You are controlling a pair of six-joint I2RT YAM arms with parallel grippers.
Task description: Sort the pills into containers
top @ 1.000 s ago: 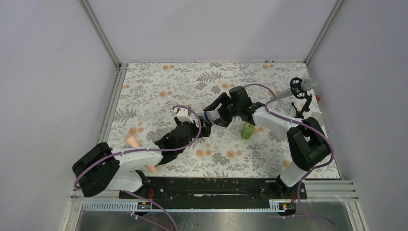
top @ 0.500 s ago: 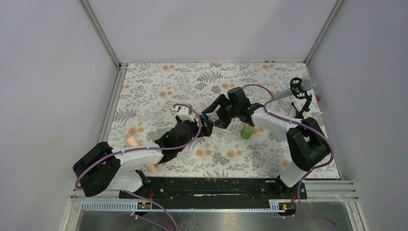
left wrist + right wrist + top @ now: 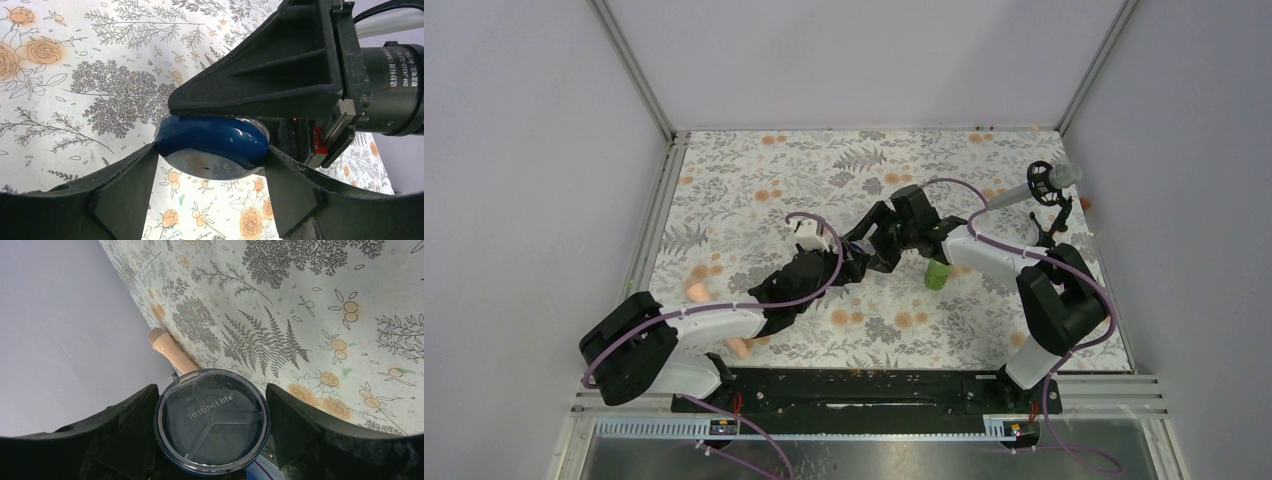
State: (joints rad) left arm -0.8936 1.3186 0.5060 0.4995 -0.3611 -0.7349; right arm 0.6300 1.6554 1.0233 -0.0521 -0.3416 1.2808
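Top view: left gripper (image 3: 852, 262) and right gripper (image 3: 865, 250) are meeting mid-table, near the bright green cylindrical bottle (image 3: 938, 272).

Left wrist: its fingers are clamping the shallow round dark-blue jar (image 3: 212, 142); a motor housing (image 3: 392, 85) is showing "DM-J4310".

Right wrist: the right gripper is gripping that jar too, its clear lid (image 3: 212, 421) showing "Instinct life".

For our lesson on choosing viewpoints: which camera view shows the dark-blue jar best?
Right wrist: the dark-blue jar faces that camera, its lettered top fully visible. Left wrist shows only its blue side and shiny underside; the top view almost hides it.

Peach rod (image 3: 169, 351) partly behind jar (image 3: 212, 421)
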